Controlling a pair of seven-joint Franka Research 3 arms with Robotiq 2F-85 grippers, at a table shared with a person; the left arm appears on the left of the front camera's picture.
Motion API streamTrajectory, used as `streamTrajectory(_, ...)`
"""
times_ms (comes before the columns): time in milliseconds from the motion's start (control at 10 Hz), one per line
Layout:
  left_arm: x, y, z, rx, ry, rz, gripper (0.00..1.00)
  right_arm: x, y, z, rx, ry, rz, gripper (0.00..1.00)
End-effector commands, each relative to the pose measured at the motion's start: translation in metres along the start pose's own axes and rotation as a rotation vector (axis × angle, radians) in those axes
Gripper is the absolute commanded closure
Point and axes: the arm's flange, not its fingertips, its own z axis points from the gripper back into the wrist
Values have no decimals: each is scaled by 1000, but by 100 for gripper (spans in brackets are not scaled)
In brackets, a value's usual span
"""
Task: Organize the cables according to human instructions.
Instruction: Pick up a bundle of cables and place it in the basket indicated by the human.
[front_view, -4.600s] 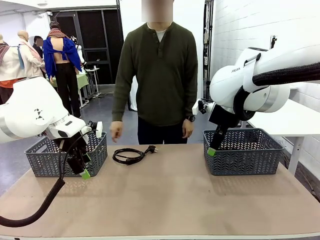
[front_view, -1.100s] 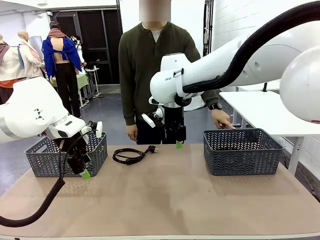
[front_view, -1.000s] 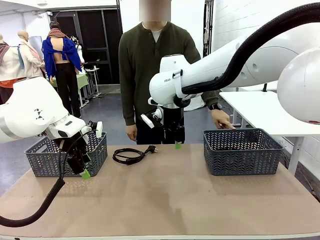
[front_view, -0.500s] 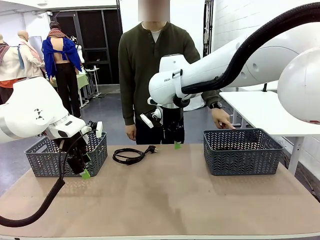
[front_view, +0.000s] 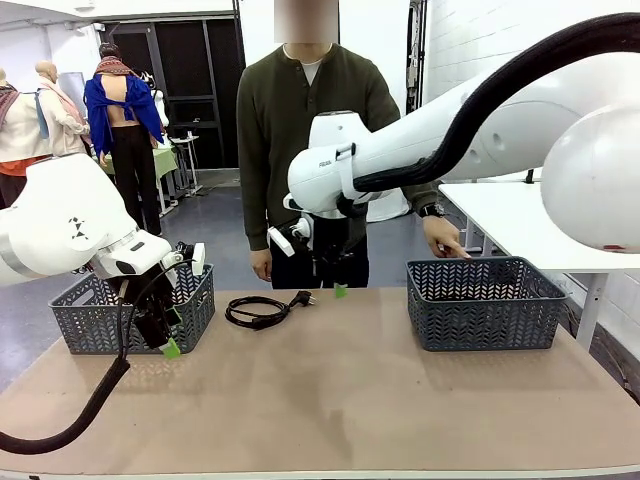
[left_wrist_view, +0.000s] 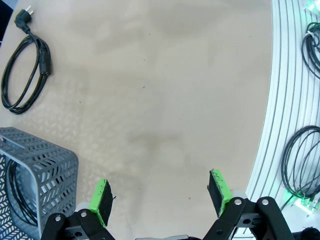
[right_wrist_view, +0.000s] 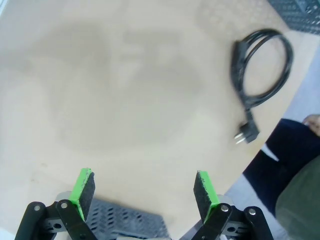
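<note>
Right wrist view: your right gripper (right_wrist_view: 142, 192) has its jaws wide apart w/ nothing between the green pads (right_wrist_view: 83, 186), hanging over bare tabletop (right_wrist_view: 100, 90). Ahead and to the pic's right lies a coiled black cable (right_wrist_view: 261, 67), flat on the table, its plug (right_wrist_view: 246, 134) pointing along the table edge nearest the person. A dark sleeve or trouser leg shows past that edge, bottom right.

In the front view the right arm reaches across the middle, gripper (front_view: 335, 285) above the far edge of the table, just right of the cable (front_view: 258, 311). Cable sits between the two baskets, nearer the left basket (front_view: 135, 312), apart from both. The person stands behind the table, one hand (front_view: 447, 239) over the back rim of the right basket (front_view: 487, 303), finger pointing down toward it; the other hand (front_view: 262, 265) hangs by the side.

Left wrist view: your left gripper (left_wrist_view: 160, 197) is also spread wide, empty, over bare table. Same cable (left_wrist_view: 26, 67) lies top left, well apart from the fingers. Grey basket (left_wrist_view: 37, 182) at bottom left has a coil inside, seen through the mesh. In the front view the left gripper (front_view: 165, 335) hangs low against the front of that basket.

More black coils (left_wrist_view: 300, 167) lie off the table edge at the pic's right; how many, can't tell.
</note>
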Motion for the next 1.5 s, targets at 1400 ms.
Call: streamTrajectory(1400, 1, 0, 2, 1, 9, 0, 0, 55, -128, -119, 3, -27, 125, 0)
